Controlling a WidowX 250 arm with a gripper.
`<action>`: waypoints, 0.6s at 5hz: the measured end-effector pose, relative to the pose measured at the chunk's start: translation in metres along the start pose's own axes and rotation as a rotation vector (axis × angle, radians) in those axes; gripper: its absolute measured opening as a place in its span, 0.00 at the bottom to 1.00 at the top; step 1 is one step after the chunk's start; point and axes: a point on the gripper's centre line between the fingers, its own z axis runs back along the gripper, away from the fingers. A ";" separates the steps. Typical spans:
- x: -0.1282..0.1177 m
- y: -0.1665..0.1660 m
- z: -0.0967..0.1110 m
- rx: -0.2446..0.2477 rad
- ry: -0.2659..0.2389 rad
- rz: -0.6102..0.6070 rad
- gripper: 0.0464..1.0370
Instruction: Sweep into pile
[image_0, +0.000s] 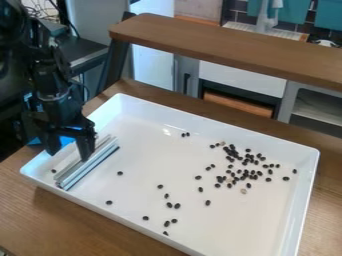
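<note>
My gripper (69, 150) hangs over the left end of the white tray (140, 226), its two fingers spread apart with a gap between them. A long, pale grey-blue sweeping tool (91, 165) lies at a slant in the tray's left part; the right finger overlaps its upper side, and whether they touch I cannot tell. Dark beans (232, 148) are scattered over the tray, densest in a loose cluster at the right. A few beans (169, 205) lie spread through the middle and front, and a pair (186, 134) sits near the back wall.
The tray's raised walls surround the beans and tool, and it stands on a brown wooden table (80, 220). A raised wooden shelf (227, 45) runs behind it. Something blue (65, 140) is behind the gripper at the tray's left edge. Toy kitchen cabinets stand at the back.
</note>
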 end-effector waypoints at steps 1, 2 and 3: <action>-0.002 -0.008 -0.007 0.002 0.010 -0.009 0.96; -0.004 -0.012 -0.011 0.010 0.015 -0.005 0.96; -0.008 -0.017 -0.018 0.025 0.029 -0.014 0.93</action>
